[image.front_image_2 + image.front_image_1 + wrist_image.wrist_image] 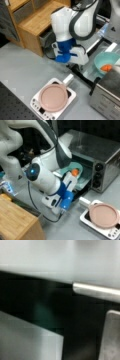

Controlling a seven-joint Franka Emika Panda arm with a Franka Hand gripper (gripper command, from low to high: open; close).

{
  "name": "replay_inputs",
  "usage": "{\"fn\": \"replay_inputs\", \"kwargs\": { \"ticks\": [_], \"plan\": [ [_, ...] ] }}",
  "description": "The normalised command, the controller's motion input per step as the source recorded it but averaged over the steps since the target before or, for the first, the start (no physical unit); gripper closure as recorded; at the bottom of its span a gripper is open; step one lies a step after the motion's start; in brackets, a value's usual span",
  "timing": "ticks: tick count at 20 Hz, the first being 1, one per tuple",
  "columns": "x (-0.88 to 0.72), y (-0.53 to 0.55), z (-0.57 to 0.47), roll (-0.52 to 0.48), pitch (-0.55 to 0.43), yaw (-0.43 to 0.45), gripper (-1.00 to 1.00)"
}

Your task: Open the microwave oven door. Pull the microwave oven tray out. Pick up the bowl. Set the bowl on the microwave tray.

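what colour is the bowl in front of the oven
Teal-green bowl, with something orange in it; clearest in a front view.

A pinkish-brown round pan [103, 215] sits on a white square base [37, 105] on the grey table [20, 65]. A wooden shelf unit [35, 22] stands well apart from it

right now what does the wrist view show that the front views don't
Wrist only: a shiny metal bar above a dark gap, very close. Front only: the bowl holding something orange at the oven's open mouth, the pan, and the gripper low in front of the oven. Shared: nothing I can match for certain.
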Motion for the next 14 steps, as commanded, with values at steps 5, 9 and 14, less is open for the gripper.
{"fn": "replay_inputs", "kwargs": {
  "ticks": [5,9,14],
  "plan": [
    [0.05,-0.04,-0.07,0.313,-0.016,-0.032,-1.00],
    [0.06,-0.09,-0.06,0.299,-0.007,-0.005,-1.00],
    [0.07,-0.13,-0.04,0.286,-0.017,0.006,-1.00]
  ]
}}
